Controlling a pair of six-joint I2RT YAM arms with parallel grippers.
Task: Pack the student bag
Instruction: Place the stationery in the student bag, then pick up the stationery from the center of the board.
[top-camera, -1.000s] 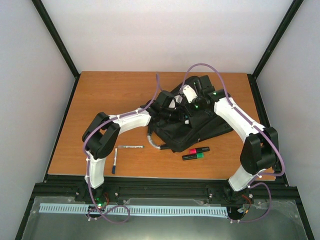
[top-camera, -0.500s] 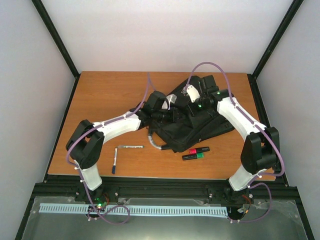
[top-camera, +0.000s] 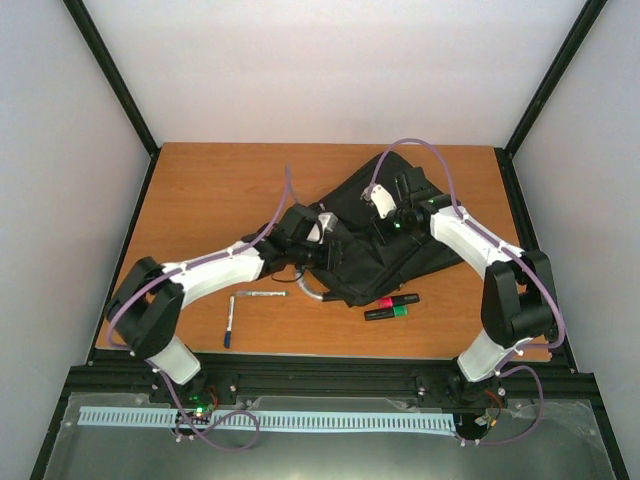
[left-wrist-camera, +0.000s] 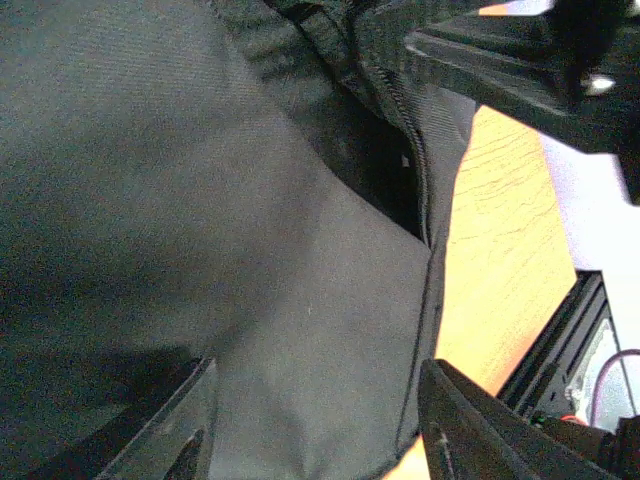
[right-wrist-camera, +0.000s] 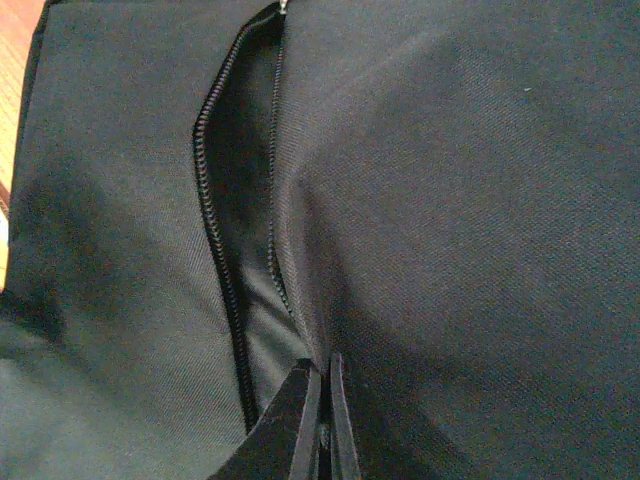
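Zip slit (right-wrist-camera: 240, 200) of large black soft fabric backpack (top-camera: 375, 275) runs straight ahead from right gripper (right-wrist-camera: 320, 410), pressed together, perhaps nipping fabric; left gripper (left-wrist-camera: 315, 430) spread.

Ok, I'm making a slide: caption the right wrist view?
Shut right gripper at one end of the open zipper on the student bag.

Large black soft-fabric student bag (top-camera: 368, 274), lying on the desk (top-camera: 220, 190) just off centre toward 3 o'clock, skewed with its long axis from 7 to 1 o'clock. Fabric rumpled and tented up. Grey loop handle (top-camera: 311, 289) at the 7 o'clock end. Zip pocket (right-wrist-camera: 236, 210) gaping open, dark lining showing.
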